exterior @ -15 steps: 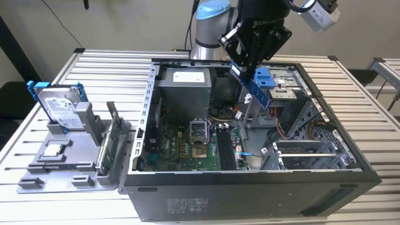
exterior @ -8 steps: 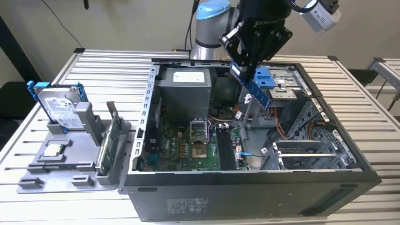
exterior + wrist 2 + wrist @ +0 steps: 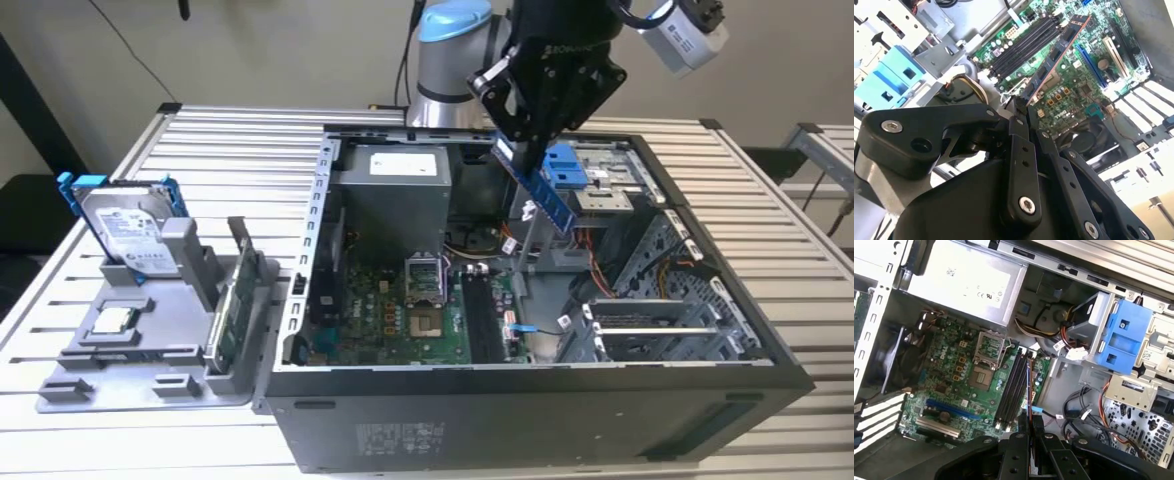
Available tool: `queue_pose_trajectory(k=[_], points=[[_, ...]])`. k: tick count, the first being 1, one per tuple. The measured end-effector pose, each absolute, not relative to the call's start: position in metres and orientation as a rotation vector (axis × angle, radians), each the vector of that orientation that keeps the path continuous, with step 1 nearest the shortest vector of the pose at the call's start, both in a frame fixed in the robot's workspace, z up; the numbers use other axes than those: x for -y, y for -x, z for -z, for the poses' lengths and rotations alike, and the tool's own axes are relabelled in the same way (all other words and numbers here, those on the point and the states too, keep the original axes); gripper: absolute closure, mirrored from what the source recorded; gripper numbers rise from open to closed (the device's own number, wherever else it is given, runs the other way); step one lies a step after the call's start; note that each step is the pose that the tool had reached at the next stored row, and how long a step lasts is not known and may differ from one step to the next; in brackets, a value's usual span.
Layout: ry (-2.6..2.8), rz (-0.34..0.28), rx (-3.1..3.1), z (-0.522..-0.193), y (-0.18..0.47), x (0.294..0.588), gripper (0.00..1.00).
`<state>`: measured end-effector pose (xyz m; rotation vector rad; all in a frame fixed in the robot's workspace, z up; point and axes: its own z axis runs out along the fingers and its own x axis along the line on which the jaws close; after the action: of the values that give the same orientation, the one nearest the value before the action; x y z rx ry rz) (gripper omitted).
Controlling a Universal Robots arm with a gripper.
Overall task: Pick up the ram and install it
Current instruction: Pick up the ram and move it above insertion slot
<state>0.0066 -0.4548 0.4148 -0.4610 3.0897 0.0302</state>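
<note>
Exterior view: item one, my black pincer (image 3: 525,137), clenched on the long, thin dark ram stick (image 3: 543,190), which hangs tilted beneath my fingertips, above the open grey metal computer case (image 3: 534,420). Both wrist views: ram (image 3: 1054,55) (image 3: 1029,385) projects from my pincer over the green motherboard (image 3: 954,375), with the black memory slots (image 3: 1011,385) directly below and a blue plastic drive bracket (image 3: 1124,335) off to one side.

Hand (image 3: 1029,434) grips ram (image 3: 1028,385) — over motherboard (image 3: 954,377).
</note>
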Motion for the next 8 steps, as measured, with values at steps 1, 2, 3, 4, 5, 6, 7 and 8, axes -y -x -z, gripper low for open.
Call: queue_pose_trajectory(k=[1,2,3,4,5,6,7,8], points=[[0.443,-0.030,-3.092,-0.4146,-0.0066,0.4548,0.86],[0.423,-0.030,-3.095,-0.4144,-0.0067,0.4548,0.86],[0.401,-0.030,-3.098,-0.4142,-0.0066,0.4548,0.86],[0.379,-0.030,-3.100,-0.4140,-0.0066,0.4548,0.86],[0.356,-0.029,-3.103,-0.4138,-0.0066,0.4548,0.86],[0.338,-0.029,-3.105,-0.4136,-0.0067,0.4548,0.86],[0.320,-0.029,-3.107,-0.4133,-0.0067,0.4548,0.86],[0.300,-0.029,-3.108,-0.4131,-0.0067,0.4548,0.86]])
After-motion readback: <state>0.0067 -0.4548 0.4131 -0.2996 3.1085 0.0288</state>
